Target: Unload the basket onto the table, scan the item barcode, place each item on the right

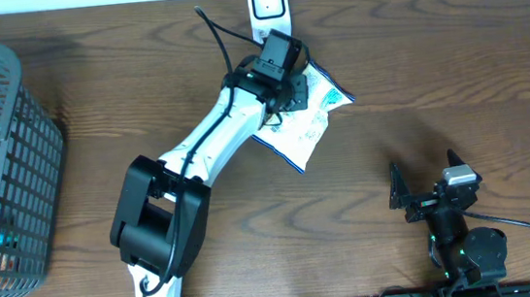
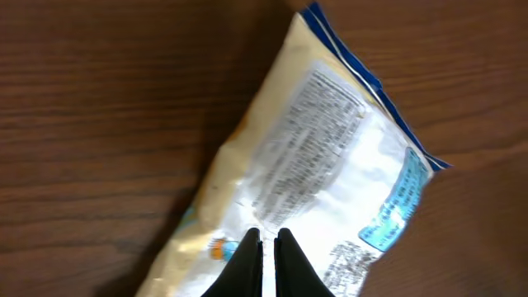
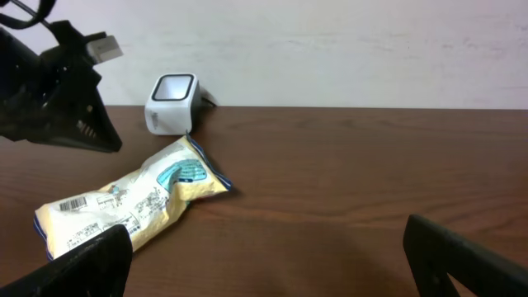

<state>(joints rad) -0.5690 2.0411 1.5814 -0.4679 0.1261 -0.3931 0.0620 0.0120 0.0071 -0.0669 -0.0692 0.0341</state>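
Leave right gripper (image 1: 427, 189) parked nearest, splayed wide, empty. Mid-table (image 1: 472, 70), find snack bag (image 1: 304, 125) lying with barcode (image 3: 76, 206) up. With left gripper (image 2: 268, 243) shut above it, gripping nothing, open and take hold, lift gently, then tilt barcode flat toward scanner (image 1: 268, 5) just beyond, avoiding creases.

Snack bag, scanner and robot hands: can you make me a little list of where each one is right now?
snack bag: lying flat on the table, in front of the scanner
barcode: on the bag's top face, at the end away from the scanner
scanner: white, at the table's back edge
left gripper: shut, above the bag, gripping nothing
right gripper: open, empty, off to the side
basket: grey, at the table's left edge
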